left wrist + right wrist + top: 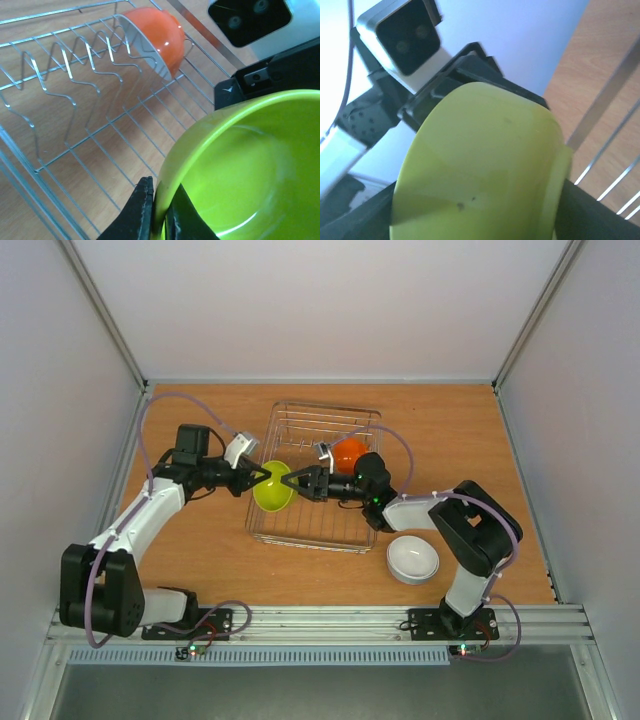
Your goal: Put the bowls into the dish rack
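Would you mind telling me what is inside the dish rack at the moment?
An orange bowl stands on edge in the dish rack. The lime bowl, held by the left gripper, covers part of the rack's left side.

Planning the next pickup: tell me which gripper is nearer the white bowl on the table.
Right. The right gripper is over the dish rack, up-left of the white bowl. The left gripper is farther left, across the lime-yellow bowl.

L gripper clamped, R gripper still open, tips facing inward.
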Tool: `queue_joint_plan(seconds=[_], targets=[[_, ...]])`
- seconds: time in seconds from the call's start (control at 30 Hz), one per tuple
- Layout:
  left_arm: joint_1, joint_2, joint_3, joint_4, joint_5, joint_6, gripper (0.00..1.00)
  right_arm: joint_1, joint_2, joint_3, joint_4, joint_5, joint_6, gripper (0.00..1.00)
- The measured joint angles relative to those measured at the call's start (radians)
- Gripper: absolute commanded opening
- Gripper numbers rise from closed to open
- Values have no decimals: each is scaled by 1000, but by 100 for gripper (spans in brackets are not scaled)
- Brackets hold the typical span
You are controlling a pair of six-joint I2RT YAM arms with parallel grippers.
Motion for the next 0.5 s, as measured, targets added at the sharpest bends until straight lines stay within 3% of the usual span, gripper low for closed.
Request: queue_joint_plan(seconds=[0.3, 0.33, 0.37, 0.4, 0.43, 0.5], targets=[[4, -6, 0, -7, -56, -5, 1, -6, 5, -4, -29, 5, 21, 5], [4, -6, 0, -7, -57, -5, 6, -6, 4, -4, -33, 5, 20, 2], [4, -6, 0, -7, -59, -6, 18, -6, 2, -3, -40, 4, 18, 1], [4, -7, 0, -7, -60, -6, 37, -6, -2, -1, -51, 3, 14, 1], [3, -7, 0, -6, -56, -5, 50, -6, -8, 1, -65, 2, 8, 1], [4, -10, 0, -1, -53, -9, 61, -9, -33, 6, -108, -12, -16, 1]])
